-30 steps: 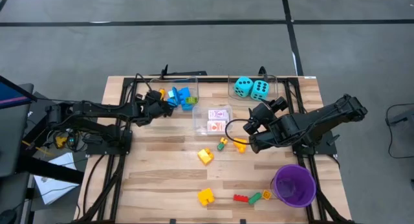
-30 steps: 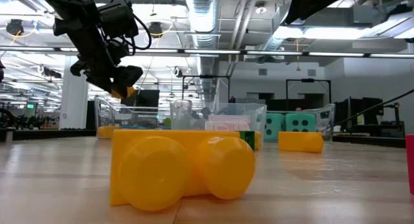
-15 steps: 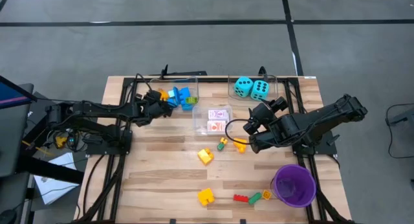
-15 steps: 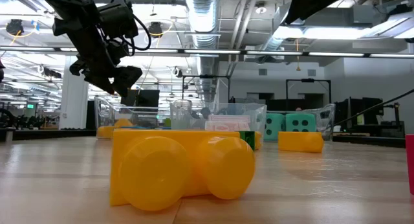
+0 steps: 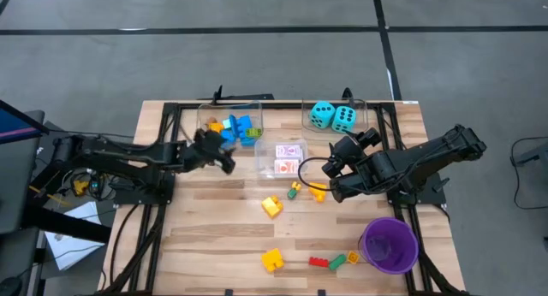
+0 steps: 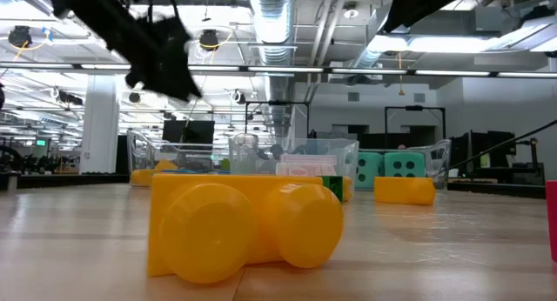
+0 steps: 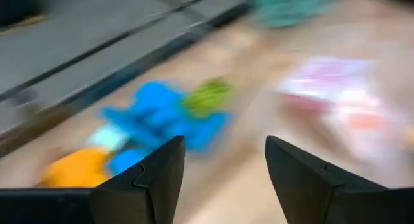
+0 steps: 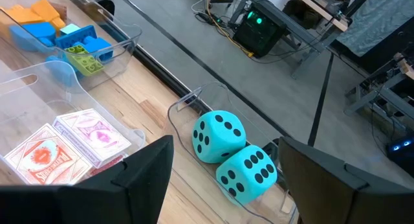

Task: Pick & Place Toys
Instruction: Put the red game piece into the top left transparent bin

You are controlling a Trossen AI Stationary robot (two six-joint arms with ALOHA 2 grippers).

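My left gripper (image 5: 228,162) is open and empty above the table, just near-side of the far-left clear bin (image 5: 208,110). That bin holds blue (image 7: 165,117), green (image 7: 207,98) and orange (image 7: 74,169) bricks. My right gripper (image 5: 330,173) is open and empty above the table's middle right, beside a loose orange brick (image 5: 318,192). Two turquoise dice (image 8: 233,153) lie in the far-right bin. Card packs (image 8: 65,146) lie in the middle bin. Loose bricks lie flat on the table: yellow ones (image 5: 272,206) (image 5: 273,260) and a red-green-yellow row (image 5: 330,262).
A purple cup (image 5: 389,244) stands at the near right, under the right arm. A small green-and-orange brick (image 5: 294,191) lies beside the middle bin (image 5: 260,164). In the low view a big yellow brick (image 6: 244,227) fills the foreground. Bare wood shows at the near left.
My left gripper held an orange brick above the far-left bin. The brick has dropped into that bin. The gripper has then swung toward the table's right and near edge, away from the bin. My right arm has kept still.
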